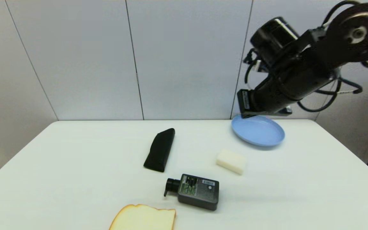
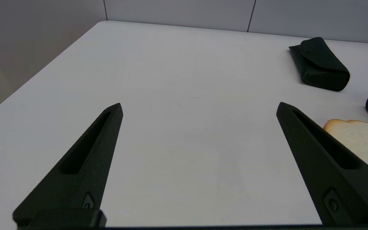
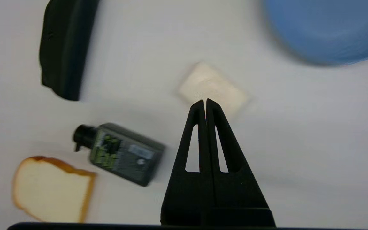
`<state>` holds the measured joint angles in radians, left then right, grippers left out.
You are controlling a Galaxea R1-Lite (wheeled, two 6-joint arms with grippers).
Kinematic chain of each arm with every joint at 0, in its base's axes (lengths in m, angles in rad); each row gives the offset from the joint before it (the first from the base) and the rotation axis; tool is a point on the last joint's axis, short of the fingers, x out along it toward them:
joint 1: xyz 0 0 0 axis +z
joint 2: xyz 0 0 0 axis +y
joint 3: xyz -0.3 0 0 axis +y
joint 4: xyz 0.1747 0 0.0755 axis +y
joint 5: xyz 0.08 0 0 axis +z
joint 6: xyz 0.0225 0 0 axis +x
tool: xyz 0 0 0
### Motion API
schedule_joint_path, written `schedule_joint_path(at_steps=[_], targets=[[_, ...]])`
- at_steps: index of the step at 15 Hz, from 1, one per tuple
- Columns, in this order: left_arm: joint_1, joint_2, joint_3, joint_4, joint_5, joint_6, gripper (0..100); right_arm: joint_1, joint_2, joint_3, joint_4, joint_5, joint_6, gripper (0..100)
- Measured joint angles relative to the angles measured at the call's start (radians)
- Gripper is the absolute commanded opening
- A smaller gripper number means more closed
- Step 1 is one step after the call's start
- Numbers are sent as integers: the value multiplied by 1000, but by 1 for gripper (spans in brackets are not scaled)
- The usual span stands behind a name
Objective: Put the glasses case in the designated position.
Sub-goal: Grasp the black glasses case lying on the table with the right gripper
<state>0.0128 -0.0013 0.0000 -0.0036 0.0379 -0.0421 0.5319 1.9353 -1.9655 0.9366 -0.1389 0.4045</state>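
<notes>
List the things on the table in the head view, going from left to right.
bread slice → glasses case → pump bottle → white block → blue plate

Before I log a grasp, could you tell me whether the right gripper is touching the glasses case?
Apart: the right wrist view shows the right gripper shut, well clear of the glasses case.

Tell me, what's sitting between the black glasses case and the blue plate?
Only bare table in the head view; the white block sits nearer than the line from glasses case to blue plate.
</notes>
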Motion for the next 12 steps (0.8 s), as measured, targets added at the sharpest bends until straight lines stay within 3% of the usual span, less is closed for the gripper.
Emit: schedule_joint_path(at_steps=[3,6,12], targets=[[0,0,0,0,0,0,100,109,84,-1,-5,1,150,0],[0,0,0,1,0,0,100,181,141,-1,-59,-4,229,0],[0,0,0,1,0,0,100,219,163,0,-76,-31,221,0]])
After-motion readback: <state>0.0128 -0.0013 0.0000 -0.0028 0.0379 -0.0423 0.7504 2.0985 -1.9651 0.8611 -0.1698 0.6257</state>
